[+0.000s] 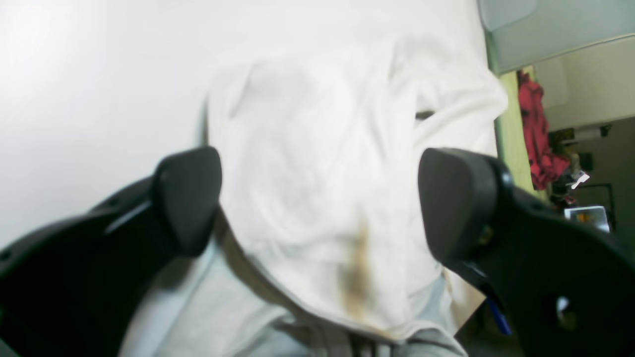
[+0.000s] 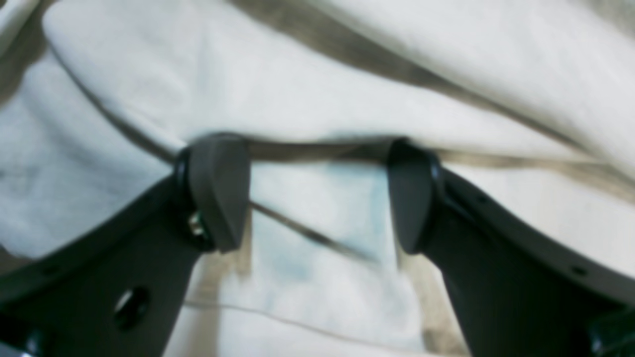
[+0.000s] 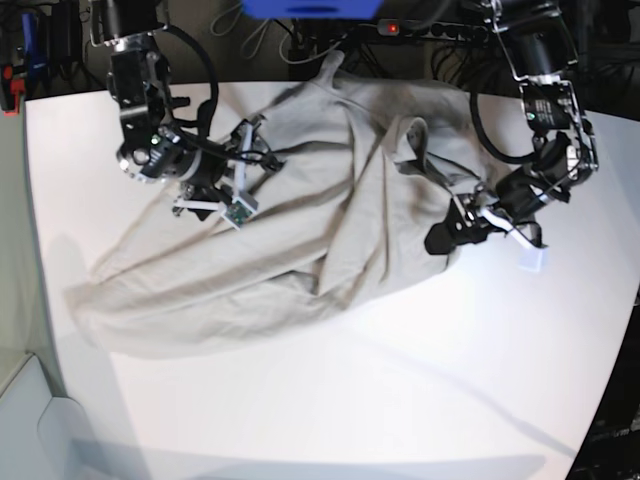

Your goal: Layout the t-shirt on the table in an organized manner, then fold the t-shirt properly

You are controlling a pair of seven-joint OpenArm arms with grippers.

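I find the bench [image 3: 330,400] to be a smooth white top with rounded corners; its near half lies bare, with long faint shadows crossing it towards the near right corner; the t-shirt [image 3: 300,230] sprawls rumpled over the far half, one end reaching the far edge, the other trailing towards the left edge.

Beyond the far edge I see dark equipment and cables, a blue object and a small red light; at the left edge, a pale strip of floor and a white panel near the corner; the left wrist view shows a room past the bench edge with a red cloth hanging [image 1: 538,134] against a pale wall.

The right tool [image 2: 317,193], over the shirt's left part, stands with jaws wide apart, tips held above the cloth at a fold; nothing is pinched between them.

The left tool [image 1: 320,198], at the shirt's right margin near the right edge of the bench, is likewise spread wide; cloth lies below the gap; I see no grip on it.
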